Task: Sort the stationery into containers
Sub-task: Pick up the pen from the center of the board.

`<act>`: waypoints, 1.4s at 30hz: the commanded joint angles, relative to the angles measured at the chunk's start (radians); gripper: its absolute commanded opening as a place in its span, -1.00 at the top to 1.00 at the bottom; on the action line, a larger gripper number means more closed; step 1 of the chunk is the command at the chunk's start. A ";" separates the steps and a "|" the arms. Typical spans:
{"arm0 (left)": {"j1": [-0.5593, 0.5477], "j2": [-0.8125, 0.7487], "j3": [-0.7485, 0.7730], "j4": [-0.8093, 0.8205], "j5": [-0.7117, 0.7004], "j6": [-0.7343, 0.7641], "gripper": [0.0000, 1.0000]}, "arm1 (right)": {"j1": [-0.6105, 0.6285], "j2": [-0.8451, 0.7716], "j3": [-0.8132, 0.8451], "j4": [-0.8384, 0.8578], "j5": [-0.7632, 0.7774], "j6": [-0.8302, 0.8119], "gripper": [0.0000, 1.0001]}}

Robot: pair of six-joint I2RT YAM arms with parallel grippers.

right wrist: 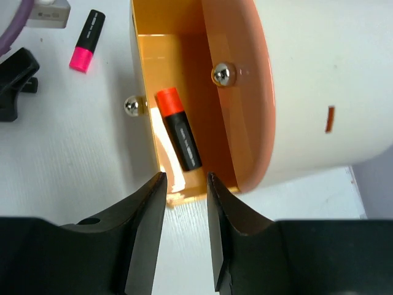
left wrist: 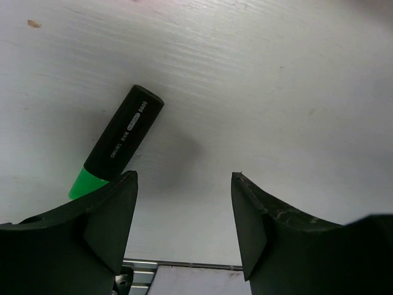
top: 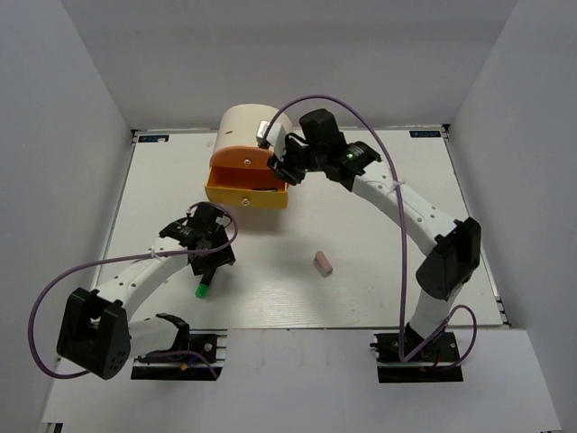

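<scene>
A green highlighter (left wrist: 120, 138) lies on the white table, also in the top view (top: 205, 289). My left gripper (left wrist: 184, 178) is open and empty just above the table, with the highlighter beside its left finger; in the top view this gripper (top: 210, 263) sits just above the green tip. The yellow drawer (right wrist: 147, 74) is pulled open and holds the orange-red highlighter (right wrist: 178, 136). My right gripper (right wrist: 185, 178) is open and empty over the drawer's end, at the cabinet's right in the top view (top: 287, 169). A pink highlighter (right wrist: 87, 40) lies on the table. A pink eraser (top: 322, 262) lies mid-table. The white sticks are out of view.
The cream cabinet (top: 243, 126) stands at the back centre. Its orange drawer (right wrist: 239, 98) is pushed in above the open yellow drawer (top: 245, 194). The left arm's cable loops over the near left of the table. White walls enclose the table on three sides.
</scene>
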 commanded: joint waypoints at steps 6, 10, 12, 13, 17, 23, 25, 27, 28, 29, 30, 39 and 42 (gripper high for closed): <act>0.013 0.028 -0.008 0.019 -0.109 -0.029 -0.45 | -0.054 -0.161 -0.178 0.056 -0.042 0.032 0.23; 0.013 0.074 -0.008 0.009 -0.129 -0.040 -0.45 | -0.083 -0.212 -0.241 0.064 -0.052 0.038 0.23; 0.013 0.093 -0.008 0.009 -0.154 -0.049 -0.45 | -0.093 -0.221 -0.259 0.063 -0.063 0.039 0.23; 0.013 0.105 -0.008 0.009 -0.154 -0.058 -0.47 | -0.102 -0.233 -0.268 0.066 -0.066 0.039 0.23; 0.013 0.128 -0.017 0.009 -0.172 -0.058 -0.47 | -0.119 -0.252 -0.297 0.064 -0.082 0.046 0.23; 0.013 0.171 -0.026 0.029 -0.181 -0.058 -0.47 | -0.143 -0.276 -0.333 0.069 -0.111 0.056 0.23; 0.013 0.197 -0.035 0.041 -0.181 -0.058 -0.47 | -0.151 -0.283 -0.342 0.070 -0.121 0.061 0.23; 0.013 0.217 -0.046 0.042 -0.169 -0.067 -0.47 | -0.152 -0.287 -0.350 0.072 -0.125 0.067 0.23; 0.013 0.228 -0.046 0.051 -0.157 -0.067 -0.42 | -0.157 -0.293 -0.350 0.075 -0.129 0.067 0.23; 0.013 0.228 -0.055 0.068 -0.142 -0.067 -0.40 | -0.159 -0.293 -0.354 0.072 -0.132 0.067 0.23; 0.013 0.228 -0.069 0.078 -0.132 -0.067 -0.37 | -0.159 -0.295 -0.357 0.072 -0.132 0.069 0.23; 0.004 0.116 -0.089 0.117 -0.042 -0.067 0.56 | -0.169 -0.321 -0.385 0.075 -0.166 0.069 0.13; -0.005 0.012 -0.075 0.117 -0.002 -0.058 0.89 | -0.175 -0.330 -0.400 0.078 -0.178 0.069 0.12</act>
